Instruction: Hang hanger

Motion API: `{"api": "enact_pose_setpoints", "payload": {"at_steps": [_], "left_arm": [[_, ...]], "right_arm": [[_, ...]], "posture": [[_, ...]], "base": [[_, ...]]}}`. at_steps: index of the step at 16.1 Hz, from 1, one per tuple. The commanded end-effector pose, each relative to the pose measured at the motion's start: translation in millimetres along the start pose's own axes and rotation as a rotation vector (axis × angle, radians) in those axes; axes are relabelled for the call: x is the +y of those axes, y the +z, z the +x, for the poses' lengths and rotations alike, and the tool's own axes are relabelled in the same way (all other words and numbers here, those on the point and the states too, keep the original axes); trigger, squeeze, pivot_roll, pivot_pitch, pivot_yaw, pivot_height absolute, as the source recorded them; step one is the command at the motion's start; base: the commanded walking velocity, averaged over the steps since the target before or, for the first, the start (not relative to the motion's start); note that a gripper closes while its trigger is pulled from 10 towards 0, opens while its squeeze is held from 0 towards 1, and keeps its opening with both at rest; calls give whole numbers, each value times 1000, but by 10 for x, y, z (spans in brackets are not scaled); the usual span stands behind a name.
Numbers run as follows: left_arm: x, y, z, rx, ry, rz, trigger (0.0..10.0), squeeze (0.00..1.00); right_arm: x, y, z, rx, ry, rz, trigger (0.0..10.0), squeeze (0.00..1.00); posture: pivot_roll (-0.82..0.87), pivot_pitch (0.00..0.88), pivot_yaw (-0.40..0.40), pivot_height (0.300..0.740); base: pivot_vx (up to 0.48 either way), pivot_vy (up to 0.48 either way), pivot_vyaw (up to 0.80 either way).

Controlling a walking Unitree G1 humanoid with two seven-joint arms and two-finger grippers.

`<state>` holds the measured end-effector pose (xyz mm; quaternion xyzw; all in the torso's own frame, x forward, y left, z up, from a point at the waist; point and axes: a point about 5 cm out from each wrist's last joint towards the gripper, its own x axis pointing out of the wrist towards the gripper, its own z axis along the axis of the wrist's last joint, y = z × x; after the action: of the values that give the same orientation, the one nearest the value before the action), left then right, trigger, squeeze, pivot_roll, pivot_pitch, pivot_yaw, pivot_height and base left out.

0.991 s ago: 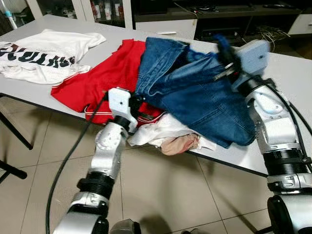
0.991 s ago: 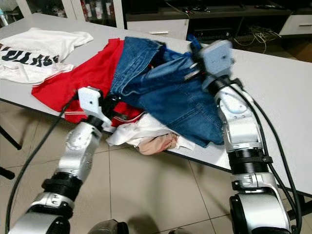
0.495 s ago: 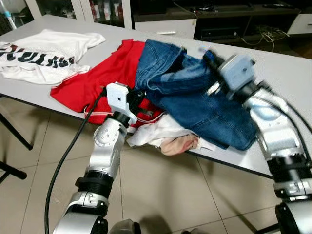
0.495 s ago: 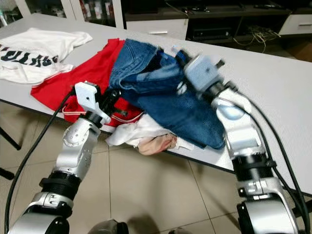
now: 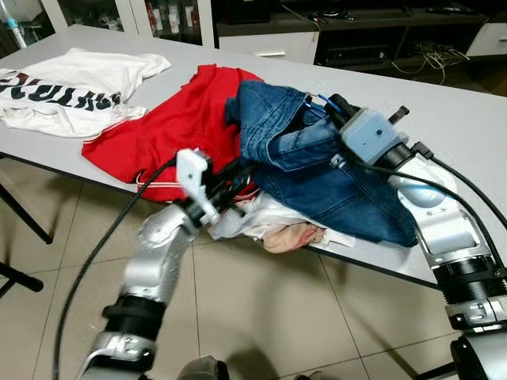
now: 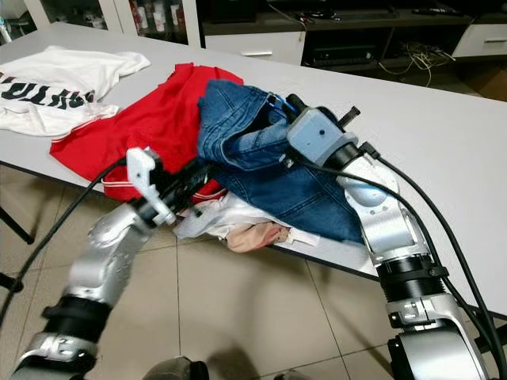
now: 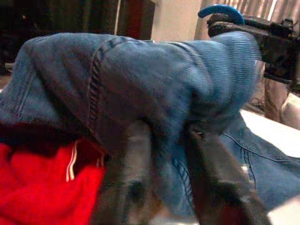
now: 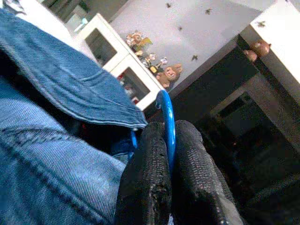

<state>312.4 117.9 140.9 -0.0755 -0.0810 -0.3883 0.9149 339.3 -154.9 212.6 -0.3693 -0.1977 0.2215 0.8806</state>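
Blue jeans [image 5: 317,166] lie bunched on the grey table [image 5: 467,119], draped over a blue hanger whose hook [image 8: 166,117] sticks out at the top. My right gripper [image 8: 168,129] is shut on that hook, above the jeans' far side [image 5: 331,105]. The hook also pokes above the denim in the left wrist view [image 7: 220,10]. My left gripper [image 5: 238,172] reaches in at the table's front edge, against the near fold of the jeans. Its blurred fingers [image 7: 136,173] stand apart, open, with denim just ahead of them.
A red garment [image 5: 174,119] lies under the jeans' left side, and a white printed T-shirt [image 5: 79,83] further left. White and pink cloth [image 5: 277,226] hangs over the front edge. Tiled floor lies below, with low cabinets behind the table.
My right gripper has swung left and down with the hanger, bunching the jeans into a heap. My left gripper has moved right along the table edge toward the jeans.
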Motion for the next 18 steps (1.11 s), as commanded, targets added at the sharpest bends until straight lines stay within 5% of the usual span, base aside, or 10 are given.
{"api": "enact_pose_setpoints", "payload": {"at_steps": [1,2,3,7,10,12,13,16,18], "left_arm": [[-14,87,0,-20,-30,-1,10000,1000],[11,242,14,-88,-22,-50,10000,667],[11,348,28,-128,-37,-79,10000,0],[25,615,29,-240,-102,-165,10000,0],[34,645,16,-217,-118,-189,10000,0],[95,493,72,-108,-43,-132,10000,0],[169,322,126,19,53,-45,10000,0],[330,121,184,194,246,111,10000,0],[355,77,224,215,298,143,10000,0]], "right_arm": [[-41,18,2,-11,-2,-59,0,0],[-11,33,-6,-25,21,-101,0,0],[9,46,-8,-35,31,-119,0,0],[146,79,-25,-66,76,-172,0,0],[277,81,-61,-85,126,-206,0,0],[330,160,-66,-135,140,-203,0,0],[350,220,-63,-167,142,-192,0,0],[370,273,-62,-194,150,-182,0,0],[395,316,-64,-214,155,-174,0,0]], "posture": [[-38,0,24,740],[-36,0,22,740],[-35,0,21,740],[-35,0,21,740],[-40,0,28,740],[-41,0,30,740],[-42,0,32,740],[-42,0,34,740],[-45,0,37,740]], "base": [[0,0,0],[0,0,0],[0,0,0],[0,0,0],[0,0,0],[0,0,0],[0,0,0],[0,0,0],[0,0,0]]}}
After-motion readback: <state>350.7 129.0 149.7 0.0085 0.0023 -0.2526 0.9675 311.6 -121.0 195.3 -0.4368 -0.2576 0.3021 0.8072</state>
